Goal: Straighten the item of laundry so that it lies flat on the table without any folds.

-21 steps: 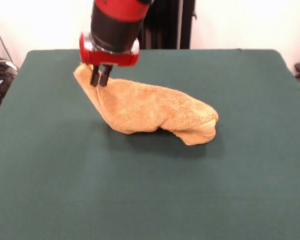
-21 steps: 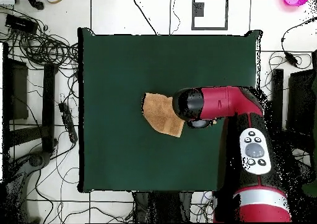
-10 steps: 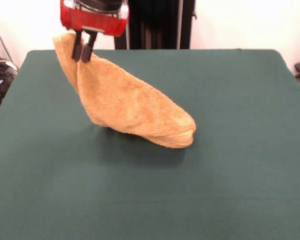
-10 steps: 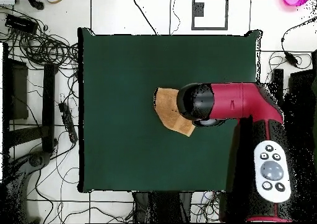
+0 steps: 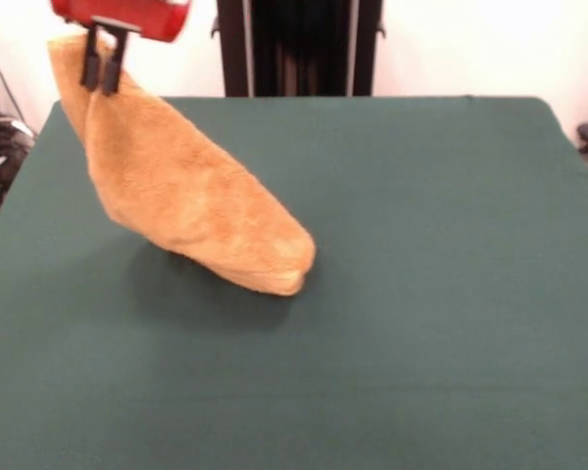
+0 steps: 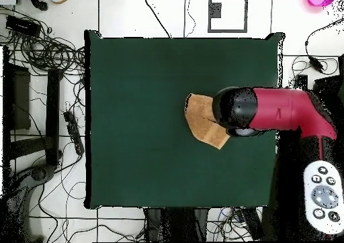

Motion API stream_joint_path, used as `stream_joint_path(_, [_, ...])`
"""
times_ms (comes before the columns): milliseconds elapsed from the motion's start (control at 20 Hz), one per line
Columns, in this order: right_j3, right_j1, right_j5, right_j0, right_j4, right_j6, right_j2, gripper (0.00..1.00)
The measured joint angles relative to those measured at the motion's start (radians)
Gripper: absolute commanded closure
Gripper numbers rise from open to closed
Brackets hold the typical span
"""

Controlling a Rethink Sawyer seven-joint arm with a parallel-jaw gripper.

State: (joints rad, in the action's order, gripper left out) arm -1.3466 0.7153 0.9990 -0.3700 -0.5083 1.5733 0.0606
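Front: gripper (image 5: 103,70) at top left, fingers pinched on the upper corner of the towel (image 5: 186,201). Towel hangs slanted from that pinch down to the right, doubled over into a thick roll. Its low end looks to be touching the table (image 5: 431,294) left of centre, though I can't tell for sure whether it rests or just clears. Most of the cloth is off the felt.

Overhead: arm (image 6: 282,109) comes in from the right and covers the pinch point, so the fingers can't be judged here. Towel (image 6: 203,121) shows as a small wedge poking out from under the arm head, right of table (image 6: 134,86) centre, fairly near the right edge.

Risks, my read:
- Hold is on one corner only. Terry is heavy, so a fast drag could slip it out of the pinch and drop it in a heap.
- Layers are still doubled. Lowering from here probably just lays the fold back down and nothing opens.
- Towel is already near a table edge. More travel that way could leave part of it hanging off.

Count: 1 towel, 1 table, 1 arm, 1 gripper.
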Motion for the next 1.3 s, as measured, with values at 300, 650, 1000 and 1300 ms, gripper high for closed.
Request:
stream_joint_path(300, [0.051,0.003,0.018,-0.037,0.000,0.000,0.006,1.00])
stream_joint_path(650, [0.081,0.040,0.018,-0.062,0.000,0.000,0.025,1.00])
stream_joint_path(1000, [0.096,0.063,0.012,-0.049,0.000,0.000,0.033,1.00])
stream_joint_path(1300, [0.096,0.064,-0.027,-0.051,0.016,0.000,0.059,1.00])
